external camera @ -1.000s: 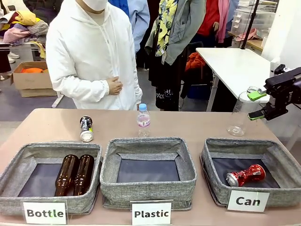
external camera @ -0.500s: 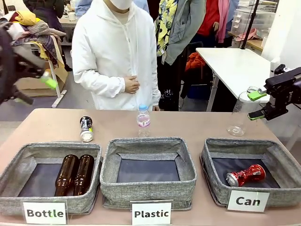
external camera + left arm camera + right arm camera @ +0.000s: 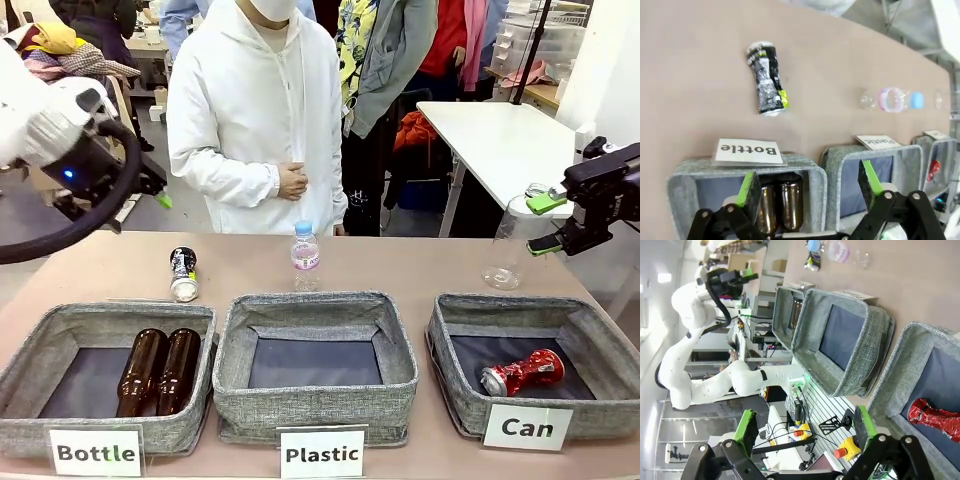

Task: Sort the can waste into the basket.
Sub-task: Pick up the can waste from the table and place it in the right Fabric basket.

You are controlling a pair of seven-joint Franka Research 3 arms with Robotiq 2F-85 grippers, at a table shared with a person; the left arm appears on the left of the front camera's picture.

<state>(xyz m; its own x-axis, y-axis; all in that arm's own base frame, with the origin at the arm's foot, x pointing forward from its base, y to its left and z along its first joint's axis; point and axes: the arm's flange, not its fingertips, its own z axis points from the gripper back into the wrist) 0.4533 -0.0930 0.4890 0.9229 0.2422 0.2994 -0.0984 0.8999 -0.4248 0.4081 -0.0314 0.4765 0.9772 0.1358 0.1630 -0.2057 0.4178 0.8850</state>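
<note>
Now, closest to me, three baskets are sitting in a row along the near edge of the surface [image 3: 400, 262]. The basket [image 3: 445, 350] with the "Can" card is sitting on my right, and the red can [image 3: 523, 372] is lying flat inside it. So I am thinking that one is done. The Bottle basket [image 3: 110, 312] on my left is holding two brown bottles [image 3: 158, 370]. The Plastic basket [image 3: 310, 400] in the middle is holding nothing.

Just past the Bottle basket, the black can [image 3: 183, 273] is lying on its side on the bare surface, touching nothing. I am guessing that is my job. My left jaws are hanging high over the left side, wide open and holding nothing, with their green pads [image 3: 746, 182] pointing down. My right jaws are waiting up by the right edge, wide open and holding nothing too.

To do it well, I am planning to come straight down over the can's middle and squeeze its round sides slowly, because it is looking ready to roll. Open room is lying all around it. Then I am needing to lift it above the basket rims and carry it far to the right.

A bit farther right, a small bottle [image 3: 305, 256] is standing up, easy to knock. A clear bottle [image 3: 505, 245] is standing behind the basket. At the far edge a person [image 3: 255, 120] is standing close.
</note>
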